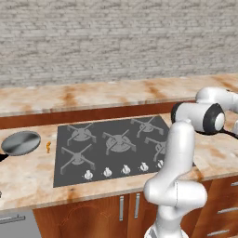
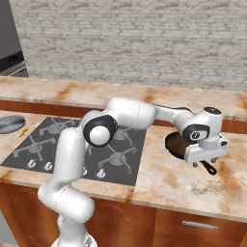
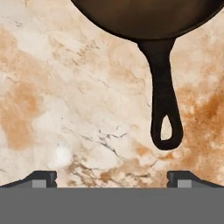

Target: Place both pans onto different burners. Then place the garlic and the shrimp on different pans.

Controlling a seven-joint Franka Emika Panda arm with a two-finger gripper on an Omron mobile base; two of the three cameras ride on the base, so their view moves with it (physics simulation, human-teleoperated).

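Dark pan [image 3: 148, 17] and steel pan [image 1: 21, 142] both off the burners [image 1: 114, 139], nothing done; my gripper [image 3: 112, 177] spread over the dark handle [image 3: 165, 100].

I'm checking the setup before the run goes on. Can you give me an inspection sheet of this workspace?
Surface: marbled orange-beige stone counter around a dark grey cooktop; its grey star-shaped burners are bare.
Job's things: silvery steel pan and tiny orange shrimp on the counter left of the cooktop; dark brown-black pan right of it. Garlic: nothing seen.
Clutter: nothing seen.
Claw: open, above the dark pan's black handle, holding nothing.
Cables: nothing seen.
Surroundings: grey brick wall, wooden cabinets.
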